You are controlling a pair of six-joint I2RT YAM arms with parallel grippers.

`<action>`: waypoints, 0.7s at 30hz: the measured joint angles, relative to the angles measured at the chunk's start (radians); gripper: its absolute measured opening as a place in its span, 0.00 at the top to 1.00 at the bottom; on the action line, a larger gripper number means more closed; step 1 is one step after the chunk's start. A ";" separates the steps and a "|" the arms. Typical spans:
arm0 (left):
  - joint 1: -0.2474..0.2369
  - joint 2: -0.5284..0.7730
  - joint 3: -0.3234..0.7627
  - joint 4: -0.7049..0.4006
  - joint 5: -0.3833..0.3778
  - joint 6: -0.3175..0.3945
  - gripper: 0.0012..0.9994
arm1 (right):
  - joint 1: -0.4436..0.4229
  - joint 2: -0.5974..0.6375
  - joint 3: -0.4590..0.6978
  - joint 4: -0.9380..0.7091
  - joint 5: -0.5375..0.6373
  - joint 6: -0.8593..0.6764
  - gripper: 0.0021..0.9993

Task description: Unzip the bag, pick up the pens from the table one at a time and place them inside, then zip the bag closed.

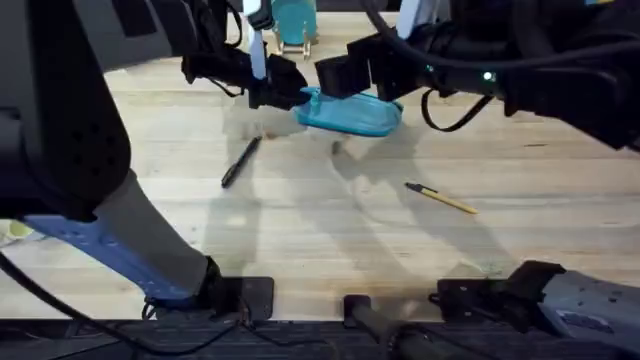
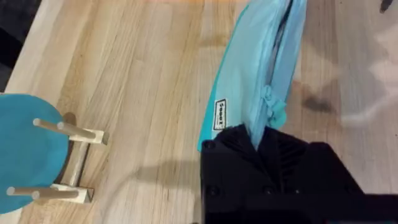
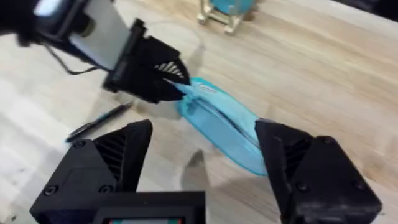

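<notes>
- Overhead view: the bag lies on the tabletop at about 12 o'clock from the table's middle, toward the far edge, its long axis running roughly 9 to 3 o'clock.
- Left gripper is at the bag's 9 o'clock end. In the left wrist view its black fingers are closed on that end of the bag, with the fabric and a small pull tab pinched between them.
- Right gripper sits just beyond the bag at its 12 o'clock side. In the right wrist view its fingers are spread wide apart, empty, with the bag seen between them on the tabletop.
- Zipper line along the bag's top shows as a dark slit in the left wrist view; how far it is undone I cannot tell.
- Black pen lies on the tabletop at about 8 o'clock from the bag, well apart from it, tilted.
- Yellow pen lies at about 5 o'clock from the bag, also apart, its dark end toward the bag.
- Round teal object on a wooden stand stands at the far edge, at 12 o'clock from the left gripper.
</notes>
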 joint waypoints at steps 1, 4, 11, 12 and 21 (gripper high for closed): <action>0.000 0.000 0.000 0.000 0.000 0.000 0.96 | 0.002 0.001 0.000 -0.003 0.018 -0.001 0.00; 0.000 0.000 0.000 0.001 0.000 0.002 0.90 | 0.004 0.001 0.000 -0.003 0.055 -0.004 0.00; 0.000 0.000 0.000 0.000 0.000 -0.004 0.02 | 0.004 0.002 0.000 -0.021 0.088 -0.007 0.00; 0.000 0.000 0.000 0.001 0.000 -0.004 0.01 | 0.004 0.002 0.000 -0.027 0.089 -0.007 0.00; 0.000 0.000 0.000 -0.007 0.000 -0.055 0.01 | 0.004 0.019 0.000 -0.046 0.092 -0.007 0.00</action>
